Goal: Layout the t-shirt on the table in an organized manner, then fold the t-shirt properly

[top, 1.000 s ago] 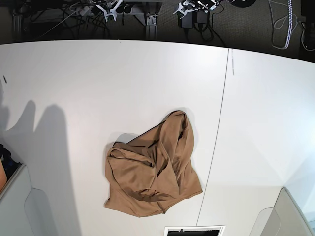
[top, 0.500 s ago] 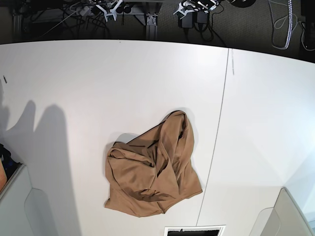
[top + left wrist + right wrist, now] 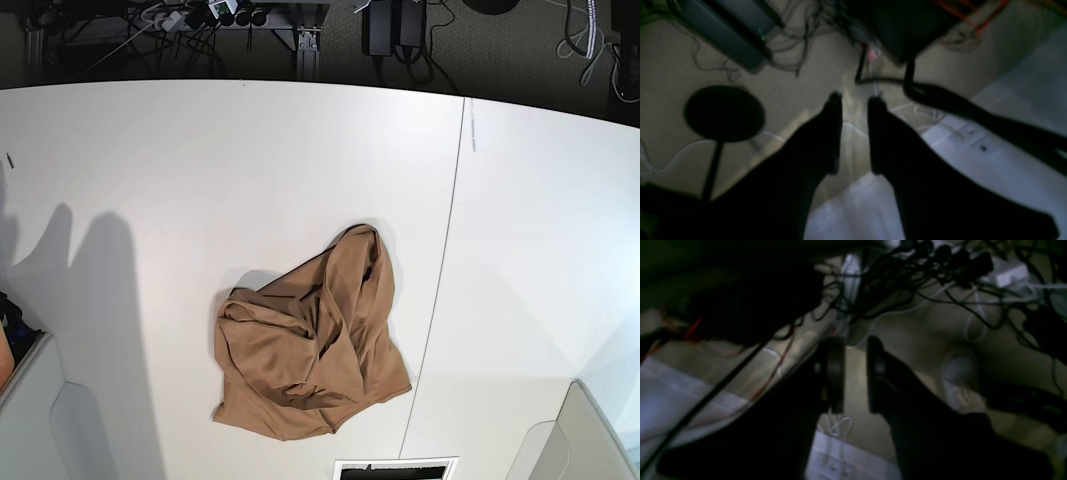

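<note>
Crumpled tan t-shirt [image 3: 308, 345] heaped on white table [image 3: 200, 170], left of seam [image 3: 440, 280]. Left gripper [image 3: 855, 100] and right gripper [image 3: 850, 341] slightly parted, empty.

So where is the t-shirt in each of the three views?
Base: the t-shirt lies crumpled at lower centre of the table, left of the seam.
Left wrist: not in it.
Right wrist: not in it.
Shared landmark: the white table edge, with cables on the floor beyond.

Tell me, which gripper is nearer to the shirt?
Neither clearly. The left gripper and the right gripper both face the floor, holding nothing; the shirt shows in neither wrist view.
</note>
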